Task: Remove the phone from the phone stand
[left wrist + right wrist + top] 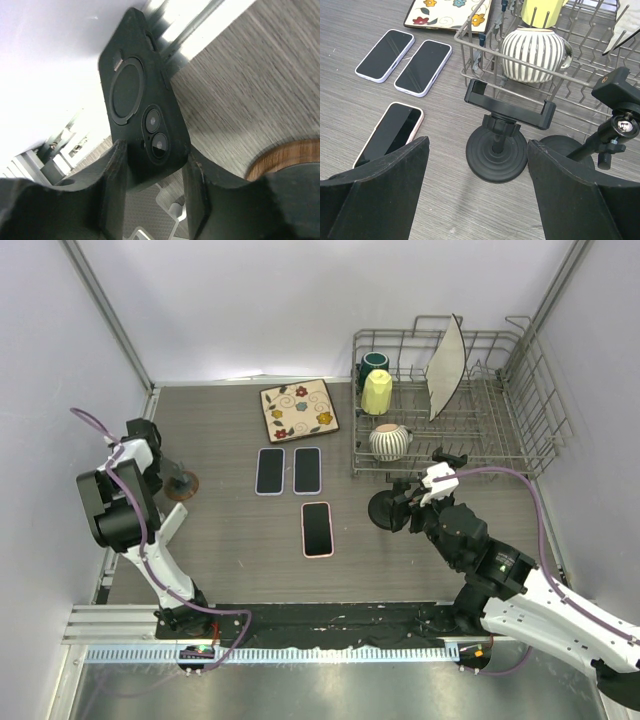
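The left arm [125, 505] and the right arm [480, 550] were each built of black joint housings and white link covers. A purple cable [541, 520] ran along each arm to the wrist. The fingers [375, 195] were broad, matte black plastic.
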Controlling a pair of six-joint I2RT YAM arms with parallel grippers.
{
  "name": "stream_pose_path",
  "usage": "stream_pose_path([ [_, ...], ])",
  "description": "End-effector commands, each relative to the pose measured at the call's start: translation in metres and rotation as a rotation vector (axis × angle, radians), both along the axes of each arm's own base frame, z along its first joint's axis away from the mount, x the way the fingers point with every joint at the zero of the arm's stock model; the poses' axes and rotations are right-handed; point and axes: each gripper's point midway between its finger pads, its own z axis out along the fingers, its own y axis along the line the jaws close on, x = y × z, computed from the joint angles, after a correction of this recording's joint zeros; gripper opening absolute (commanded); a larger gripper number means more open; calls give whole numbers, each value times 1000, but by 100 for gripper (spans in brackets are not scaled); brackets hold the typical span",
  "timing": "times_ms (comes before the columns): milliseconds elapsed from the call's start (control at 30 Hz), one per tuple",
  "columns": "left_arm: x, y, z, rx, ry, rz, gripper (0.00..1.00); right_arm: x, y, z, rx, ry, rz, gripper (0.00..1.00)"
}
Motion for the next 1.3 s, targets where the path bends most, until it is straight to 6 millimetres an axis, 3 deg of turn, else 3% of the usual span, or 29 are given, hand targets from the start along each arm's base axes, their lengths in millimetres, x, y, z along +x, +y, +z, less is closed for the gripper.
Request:
stream_pose_path([
  [0, 12, 11, 9, 16, -85, 34, 36, 2, 4, 15, 21, -25, 7, 84],
  [67, 14, 11, 18, 20, -112, 35, 26, 2, 4, 15, 21, -25, 8, 84],
  [333, 13, 6, 73, 73, -212, 19, 0, 3, 6, 14, 16, -21, 15, 84],
  [567, -1, 6, 109, 155, -252, 47, 0, 3, 8, 14, 17, -18, 20, 84],
  [800, -16, -2, 177, 222, -454, 61, 0, 3, 12, 18, 19, -23, 37, 84],
  [967, -23, -13, 214, 258, -562, 34, 0, 1, 19, 22, 36, -31, 72, 84],
  [1133, -23, -33, 259, 258, -685, -34, 0, -1, 24, 24, 53, -32, 100, 84],
  [1267, -22, -65, 296, 187, -795, -140, 0, -3, 33, 33, 62, -55, 157, 83],
])
